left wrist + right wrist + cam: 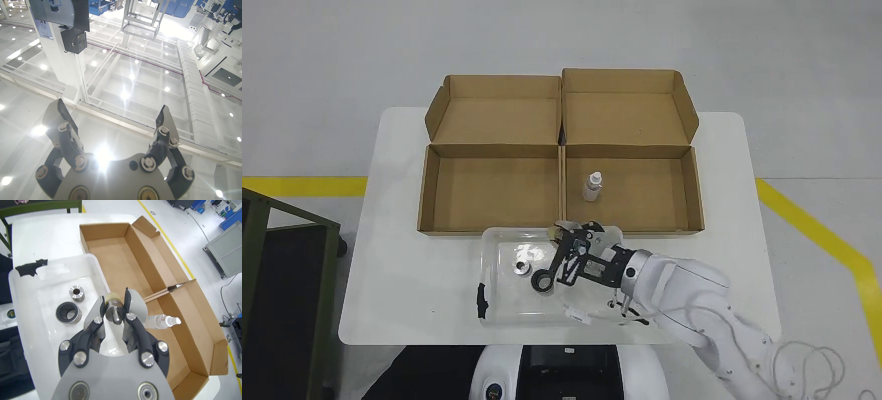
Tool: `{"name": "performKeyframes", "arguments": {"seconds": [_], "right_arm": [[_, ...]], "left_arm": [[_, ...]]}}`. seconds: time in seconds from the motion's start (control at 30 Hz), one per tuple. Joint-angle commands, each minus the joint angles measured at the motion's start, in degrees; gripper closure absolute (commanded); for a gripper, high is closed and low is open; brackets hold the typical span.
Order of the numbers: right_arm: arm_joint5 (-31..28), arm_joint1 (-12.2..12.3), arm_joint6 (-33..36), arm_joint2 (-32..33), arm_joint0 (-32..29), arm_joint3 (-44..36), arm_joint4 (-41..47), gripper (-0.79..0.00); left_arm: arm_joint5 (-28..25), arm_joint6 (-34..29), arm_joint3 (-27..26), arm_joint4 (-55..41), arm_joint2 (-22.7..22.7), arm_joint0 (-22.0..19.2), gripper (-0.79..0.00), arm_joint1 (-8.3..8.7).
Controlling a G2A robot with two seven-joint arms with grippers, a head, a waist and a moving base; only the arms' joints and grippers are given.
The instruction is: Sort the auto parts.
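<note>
Steel threaded part (113,311) w/ a cream cap sits pinched across its body in the R gripper (115,298), jaws pressed onto both sides of it. It hangs over the far side of the white tray (504,305), close to the rim next to the cartons. Long axis runs roughly in line w/ the jaws: thread end points back toward the wrist, cap end away. Two parts lie loose on the tray floor beside it, well apart from the jaws: a steel bushing (76,293) and a black-ringed sleeve (68,313). Key relation: both cartons lie just beyond the tray on the surface (392,220), and the held part is about level w/ the seam between them, so the left box (487,190) and right box (642,190) look about equally reachable. Right box has a spray bottle (164,321) standing near that shared wall; left box looks bare. Probably a short carry forward, then release; can't tell which box this part belongs in. L gripper (112,104) points up at the ceiling, jaws spread w/ nothing between, so R arm is the one nearer.
</note>
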Motion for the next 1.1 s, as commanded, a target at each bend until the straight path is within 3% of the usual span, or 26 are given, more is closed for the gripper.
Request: {"name": "performKeyframes", "arguments": {"seconds": [0.0,0.47,1.07], "right_arm": [[-0.14,-0.08,-2.26,0.71,0.27,0.47,2.18,0.0],[-6.3,0.46,-16.64,12.25,-0.71,2.25,23.15,0.0],[-8.05,0.86,-31.63,22.92,-8.38,0.4,36.36,0.0]], "left_arm": [[0.0,0.0,0.0,0.0,0.0,0.0,-0.785,0.0],[0.0,0.0,0.0,0.0,0.0,0.0,-0.785,0.0],[0.0,0.0,0.0,0.0,0.0,0.0,-0.785,0.0]]}}
